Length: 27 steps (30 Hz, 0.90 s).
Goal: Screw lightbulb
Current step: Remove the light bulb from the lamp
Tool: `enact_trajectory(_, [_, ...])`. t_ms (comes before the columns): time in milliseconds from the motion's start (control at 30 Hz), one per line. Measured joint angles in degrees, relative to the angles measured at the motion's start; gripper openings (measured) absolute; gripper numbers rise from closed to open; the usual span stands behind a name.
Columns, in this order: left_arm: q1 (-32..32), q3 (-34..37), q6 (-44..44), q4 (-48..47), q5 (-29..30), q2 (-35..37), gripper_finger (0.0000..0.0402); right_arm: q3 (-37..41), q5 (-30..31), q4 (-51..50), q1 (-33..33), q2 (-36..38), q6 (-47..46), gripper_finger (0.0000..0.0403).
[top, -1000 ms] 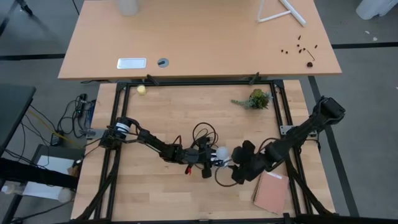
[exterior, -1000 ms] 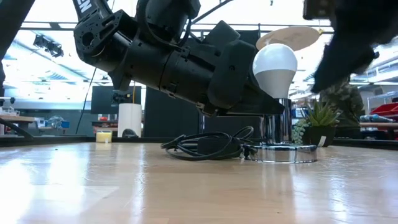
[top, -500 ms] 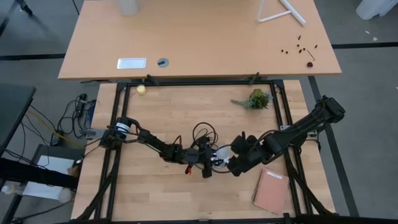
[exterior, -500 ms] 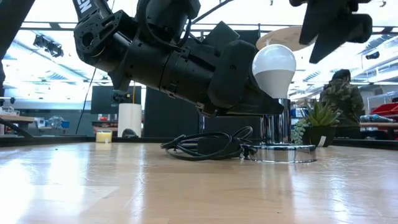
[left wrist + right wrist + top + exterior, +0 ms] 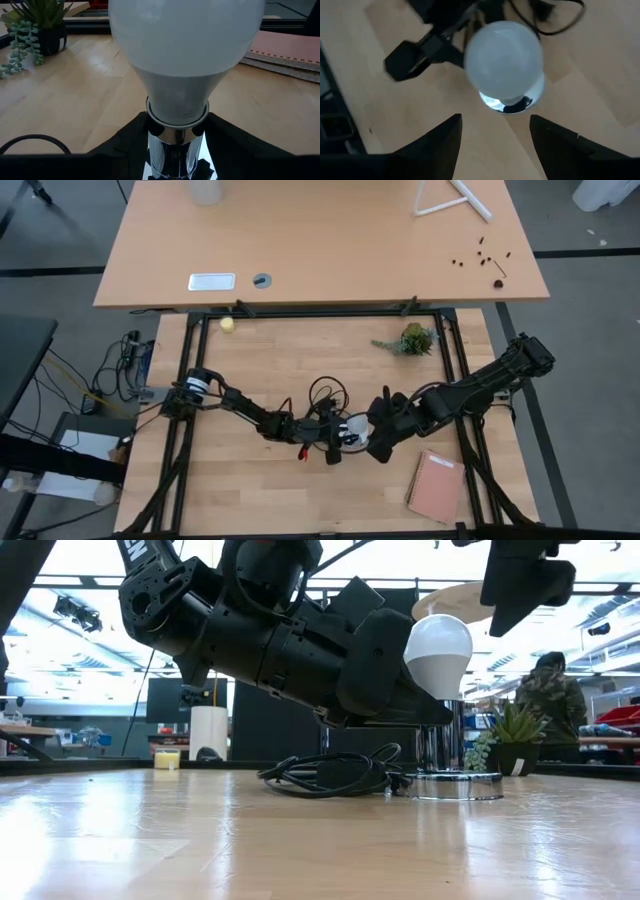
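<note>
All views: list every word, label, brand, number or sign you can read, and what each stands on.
None can be read.
White plate on the far desk: any print is too small to read.
Bulb: plain white, no marking shows.
Notebook: plain cover, no text shows.
Left arm: no label shows on its dark housing.

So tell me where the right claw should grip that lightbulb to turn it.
Probably on the round white dome of the lightbulb, coming straight down from above. It stands upright in the chrome socket, the left claw fills the space around its neck, and the right claw hangs open overhead.
</note>
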State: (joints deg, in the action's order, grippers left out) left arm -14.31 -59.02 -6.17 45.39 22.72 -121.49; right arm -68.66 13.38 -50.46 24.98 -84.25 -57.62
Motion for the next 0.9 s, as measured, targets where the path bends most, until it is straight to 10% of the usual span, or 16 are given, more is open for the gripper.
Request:
enact_trajectory(400, [-1.37,0.53,4.21,1.11,-0.59,-0.31,0.0233,0.0,-3.0,3.24,-1.71,0.0,5.78,0.0265])
enact_trajectory(900, [-2.03,13.52,9.33,28.48,-0.32,-0.49,0.0233,0.04,-2.14,3.47,-2.08,0.0,6.82,0.0265])
